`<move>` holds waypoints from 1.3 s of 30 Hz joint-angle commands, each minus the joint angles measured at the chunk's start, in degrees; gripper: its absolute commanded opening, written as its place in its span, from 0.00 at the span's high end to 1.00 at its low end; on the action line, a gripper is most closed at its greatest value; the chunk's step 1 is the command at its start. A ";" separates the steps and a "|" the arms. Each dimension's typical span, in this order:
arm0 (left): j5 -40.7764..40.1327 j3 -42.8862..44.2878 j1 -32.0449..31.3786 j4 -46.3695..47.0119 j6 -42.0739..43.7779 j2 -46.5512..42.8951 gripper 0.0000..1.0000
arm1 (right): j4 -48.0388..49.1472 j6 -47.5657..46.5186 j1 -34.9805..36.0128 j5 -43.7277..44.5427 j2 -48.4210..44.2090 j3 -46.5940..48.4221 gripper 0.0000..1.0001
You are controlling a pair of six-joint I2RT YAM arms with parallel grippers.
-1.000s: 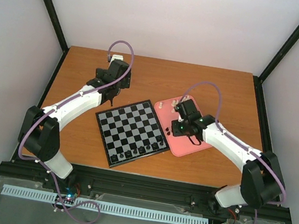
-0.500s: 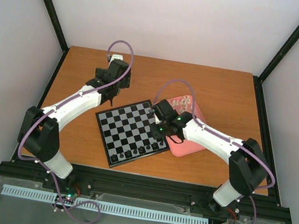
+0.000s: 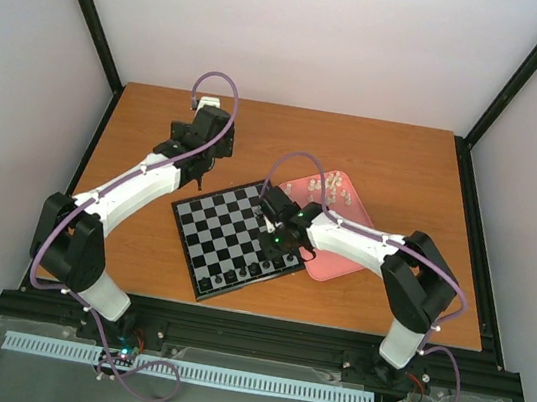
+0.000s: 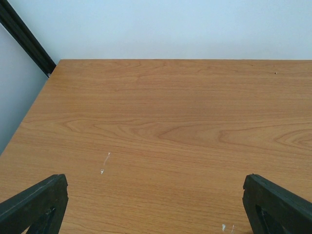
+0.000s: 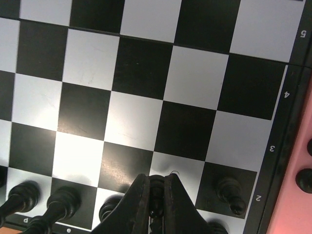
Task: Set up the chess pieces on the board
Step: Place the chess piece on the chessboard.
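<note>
Black chess piece (image 5: 156,207) is pinched tight in the right claw (image 5: 157,183). It has swung from the pink tray (image 3: 340,260) to the board (image 3: 216,226), so it can go down. The left claw (image 4: 156,209) is wide over bare tabletop (image 4: 170,122).

Bright and even from overhead in the top view, with soft, faint shadows on the counter (image 3: 386,158) close beside the board (image 3: 224,230). Sharp right across. From the right wrist, blows out to white glare on the board's light squares left of the jaws; renders the black piece (image 5: 155,197) pinched there dark and slightly soft. From the left wrist, past the board's far corner, shows crisp wood grain and a cool-toned wall (image 4: 170,29).
</note>
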 commanded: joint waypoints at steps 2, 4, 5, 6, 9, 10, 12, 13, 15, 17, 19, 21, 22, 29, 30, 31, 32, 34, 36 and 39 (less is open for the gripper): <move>0.28 0.15 -0.50 0.58 0.79 -2.00 0.00 | -0.22 0.15 0.37 1.43 1.45 2.08 0.97; 0.24 0.17 -0.50 0.64 0.83 -1.81 0.00 | -0.47 0.15 0.28 1.56 2.01 2.33 0.97; 0.28 0.19 -0.50 0.64 0.85 -1.72 0.00 | -0.34 0.16 0.24 1.57 2.22 2.22 0.97; 0.23 0.19 -0.50 0.64 0.85 -1.75 0.00 | -0.29 0.03 0.28 1.47 2.38 2.15 0.97; 0.30 0.14 -0.52 0.75 0.85 -1.53 0.00 | 0.05 0.22 0.28 1.92 2.81 1.92 0.97; 0.35 0.18 -0.50 0.74 0.83 -1.49 0.00 | 0.01 0.24 0.20 2.23 2.99 1.86 0.97; 0.38 0.26 -0.50 0.74 0.84 -1.39 0.00 | 0.17 0.24 -0.04 2.26 3.25 1.73 0.97; 0.33 0.26 -0.50 0.73 0.91 -1.34 0.00 | 0.29 0.24 -0.17 2.14 3.30 1.58 0.97; 0.29 0.35 -0.50 0.73 0.92 -1.20 0.00 | 0.51 0.24 -0.40 2.10 3.37 1.40 0.97; 0.25 0.41 -0.54 0.73 0.99 -1.15 0.00 | 0.61 0.20 -0.63 2.11 3.27 1.34 0.96; 0.27 0.52 -0.50 0.77 1.01 -0.97 0.00 | 0.84 0.10 -0.84 1.94 3.18 1.15 0.96; 0.26 0.54 -0.50 0.73 1.00 -0.84 0.00 | 0.79 0.07 -0.91 1.92 3.28 1.20 0.96; 0.22 0.57 -0.50 0.73 1.01 -0.74 0.00 | 0.79 -0.06 -0.95 1.92 3.43 1.08 0.96; 0.14 0.89 -0.50 0.65 1.03 -0.36 0.00 | 0.96 -0.25 -0.95 1.39 3.84 1.02 0.95; 0.13 0.88 -0.50 0.61 1.07 -0.35 0.00 | 0.93 -0.27 -0.95 1.36 3.84 1.01 0.95; 0.09 0.89 -0.54 0.56 1.06 -0.42 0.00 | 0.95 -0.28 -0.95 1.17 3.80 1.02 0.95; 0.05 0.89 -0.50 0.56 1.01 -0.49 0.00 | 0.84 -0.28 -1.00 1.06 3.71 1.00 0.95; 0.15 0.81 -0.50 0.55 1.03 -0.52 0.00 | 0.79 -0.29 -0.95 1.27 3.60 0.83 0.92; 0.13 0.72 -0.50 0.56 0.96 -0.62 0.00 | 0.76 -0.13 -0.95 1.49 3.39 0.55 0.92; 0.26 0.63 -0.50 0.56 0.88 -0.69 0.00 | 0.85 0.06 -0.95 1.69 3.15 0.26 0.89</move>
